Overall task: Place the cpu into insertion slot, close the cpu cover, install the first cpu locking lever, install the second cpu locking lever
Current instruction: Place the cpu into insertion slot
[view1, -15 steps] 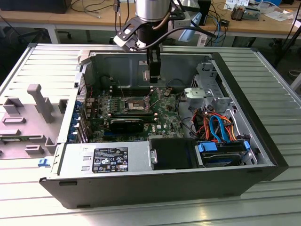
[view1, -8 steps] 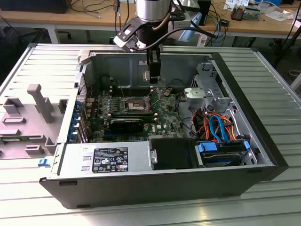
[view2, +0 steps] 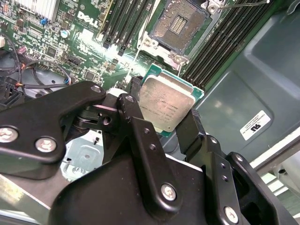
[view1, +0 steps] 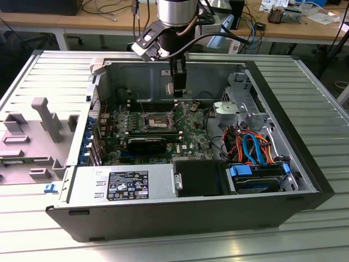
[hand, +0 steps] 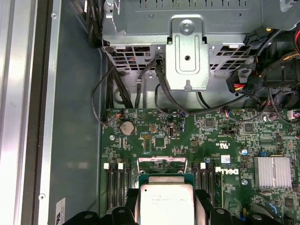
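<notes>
End effector (view1: 178,91), upper centre of exterior view, clamped on cpu (view2: 165,104), held off the board (view2: 89,51) near bare insertion slot (view2: 180,23).

Arm (view1: 175,10): was silver, cylindrical (black cables (view1: 215,36) looped alongside).
Gripper (view2: 165,105): was matte black, jointed bars with silver screws (view2: 168,191).

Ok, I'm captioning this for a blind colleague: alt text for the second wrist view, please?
The black gripper holds the cpu by two opposite edges above the green motherboard. Beyond it lies the empty insertion slot, flanked by black memory slots.
</notes>
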Controlling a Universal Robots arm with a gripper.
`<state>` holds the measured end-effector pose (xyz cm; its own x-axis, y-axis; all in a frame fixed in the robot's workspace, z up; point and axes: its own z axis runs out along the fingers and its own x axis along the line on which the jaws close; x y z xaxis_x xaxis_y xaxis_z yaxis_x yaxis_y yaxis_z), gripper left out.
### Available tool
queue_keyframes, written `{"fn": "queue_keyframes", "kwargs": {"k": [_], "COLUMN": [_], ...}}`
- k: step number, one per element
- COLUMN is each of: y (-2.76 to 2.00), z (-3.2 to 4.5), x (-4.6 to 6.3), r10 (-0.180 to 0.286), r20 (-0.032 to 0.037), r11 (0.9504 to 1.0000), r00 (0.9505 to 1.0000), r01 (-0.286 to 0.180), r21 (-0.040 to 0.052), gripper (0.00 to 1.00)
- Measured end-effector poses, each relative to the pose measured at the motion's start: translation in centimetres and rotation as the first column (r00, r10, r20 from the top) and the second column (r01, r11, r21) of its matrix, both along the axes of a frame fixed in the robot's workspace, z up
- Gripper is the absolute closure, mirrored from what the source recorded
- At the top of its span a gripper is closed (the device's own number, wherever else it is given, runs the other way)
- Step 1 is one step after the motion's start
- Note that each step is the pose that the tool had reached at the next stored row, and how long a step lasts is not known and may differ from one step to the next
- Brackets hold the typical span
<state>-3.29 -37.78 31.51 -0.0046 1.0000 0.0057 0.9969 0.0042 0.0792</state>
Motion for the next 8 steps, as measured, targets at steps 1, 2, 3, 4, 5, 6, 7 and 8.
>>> {"fn": "queue_keyframes", "kwargs": {"k": [1,2,3,4,5,6,7,8], "y": [-0.02,-0.03,-0.04,-0.06,-0.07,-0.50,-0.86,-0.87], "z": [-0.01,-0.02,-0.02,-0.04,-0.05,-0.51,-1.03,-1.04], "x": [0.0,0.0,0.0,0.0,0.0,0.0,0.0,0.0], "r10": [0.000,0.000,0.000,0.000,0.000,0.000,0.000,0.000], "r20": [0.0000,0.0000,0.0000,0.0000,0.0001,0.0000,0.0000,0.0000], "r11": [1.0000,1.0000,1.0000,1.0000,1.0000,1.0000,1.0000,1.0000], "r00": [1.0000,1.0000,1.0000,1.0000,1.0000,1.0000,1.0000,1.0000], "r01": [0.000,0.000,0.000,0.000,0.000,0.000,0.000,0.000], "r21": [-0.0001,0.0000,0.0000,0.0000,0.0000,-0.0001,0.0000,0.0000], "gripper": [0.45,0.45,0.45,0.45,0.45,0.45,0.45,0.45]}}
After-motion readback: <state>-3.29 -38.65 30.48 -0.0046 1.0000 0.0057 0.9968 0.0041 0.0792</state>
